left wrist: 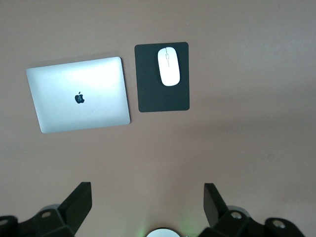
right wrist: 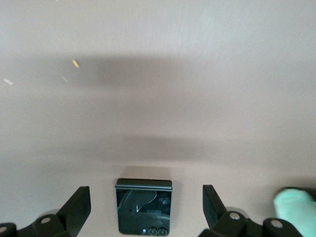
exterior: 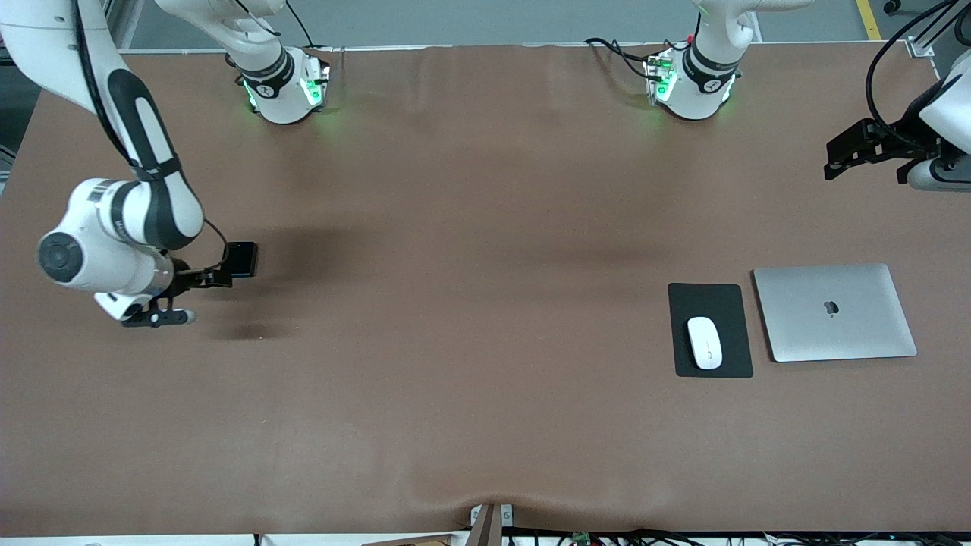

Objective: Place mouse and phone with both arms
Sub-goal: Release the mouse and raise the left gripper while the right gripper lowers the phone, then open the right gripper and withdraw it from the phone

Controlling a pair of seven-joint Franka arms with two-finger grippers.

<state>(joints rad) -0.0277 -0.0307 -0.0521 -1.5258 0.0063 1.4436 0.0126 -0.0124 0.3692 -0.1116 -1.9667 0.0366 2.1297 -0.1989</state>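
Hovering spread-fingered just beside the phone, right gripper by far the nearer; left gripper, also spread, waiting well apart.

I work in a robotics lab. My two arms are bolted to a broad brown table, their bases glowing green, with cables trailing off the edges onto a grey floor marked with yellow tape.
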